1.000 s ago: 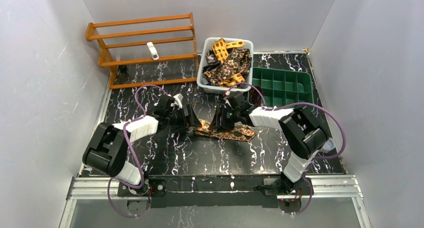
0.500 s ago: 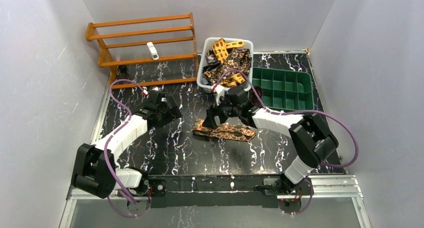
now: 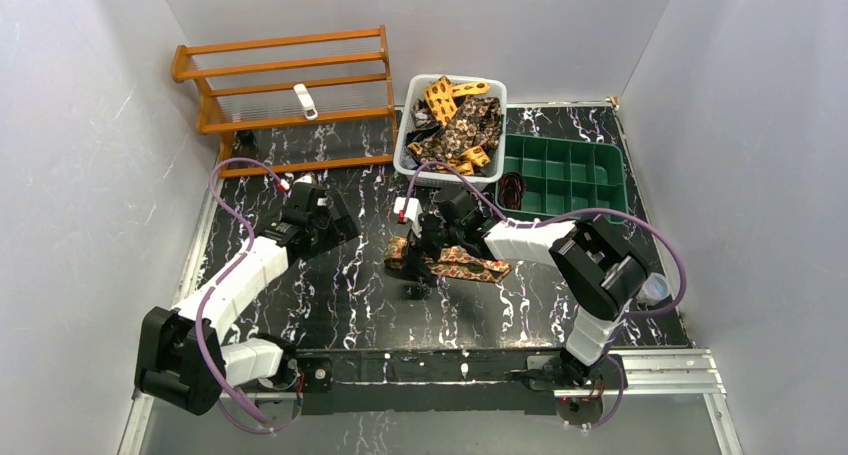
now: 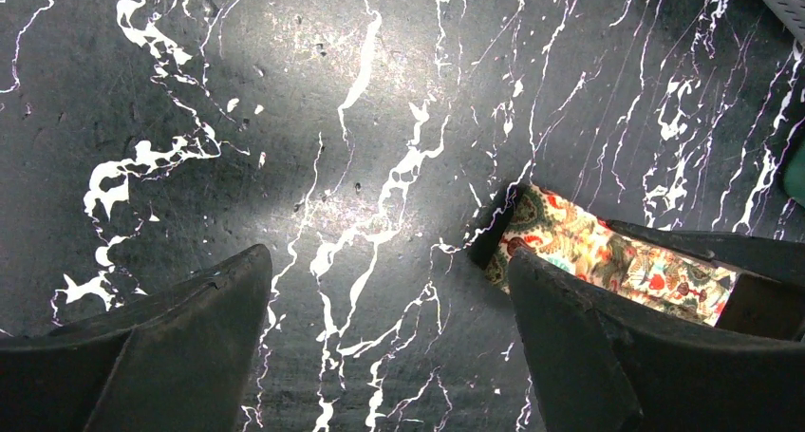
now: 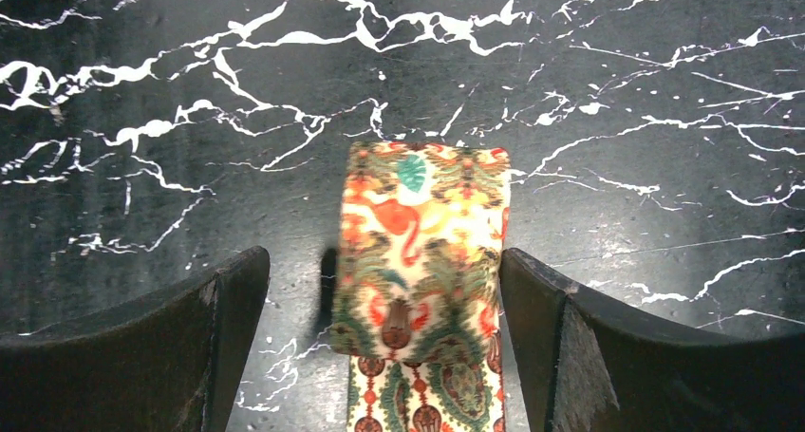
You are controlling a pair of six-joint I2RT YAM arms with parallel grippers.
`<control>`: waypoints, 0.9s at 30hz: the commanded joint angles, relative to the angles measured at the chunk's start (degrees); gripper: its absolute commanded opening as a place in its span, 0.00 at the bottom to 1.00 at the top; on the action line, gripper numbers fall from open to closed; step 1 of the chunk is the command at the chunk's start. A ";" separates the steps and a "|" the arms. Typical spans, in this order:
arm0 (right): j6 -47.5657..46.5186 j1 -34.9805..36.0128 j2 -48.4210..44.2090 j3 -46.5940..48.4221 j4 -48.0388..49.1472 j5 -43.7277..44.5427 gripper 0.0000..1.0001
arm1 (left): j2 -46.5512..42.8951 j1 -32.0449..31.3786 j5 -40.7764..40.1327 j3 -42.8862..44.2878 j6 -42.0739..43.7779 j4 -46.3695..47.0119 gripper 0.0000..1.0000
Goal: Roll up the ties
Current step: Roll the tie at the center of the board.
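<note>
The tie: left gripper, jaws apart, has withdrawn from it; right gripper, jaws apart, now straddles its folded end, apparently ready for rolling.

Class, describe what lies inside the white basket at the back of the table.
The white basket holds a tangled heap of ties, yellow and dark brown prints. Its floor and any lower ties are covered.
</note>
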 commanded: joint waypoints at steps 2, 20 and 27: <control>-4.43 0.49 1.27 2.28 2.41 1.09 0.99 | -0.70 0.32 -1.48 0.43 0.81 -1.88 0.92; -7.83 0.96 9.19 9.07 -5.35 -4.81 0.92 | 1.69 0.40 1.38 -0.37 2.55 -1.64 0.93; -9.55 1.13 11.32 8.09 -5.99 0.45 0.85 | 3.24 0.43 2.21 -0.04 3.11 -1.28 0.93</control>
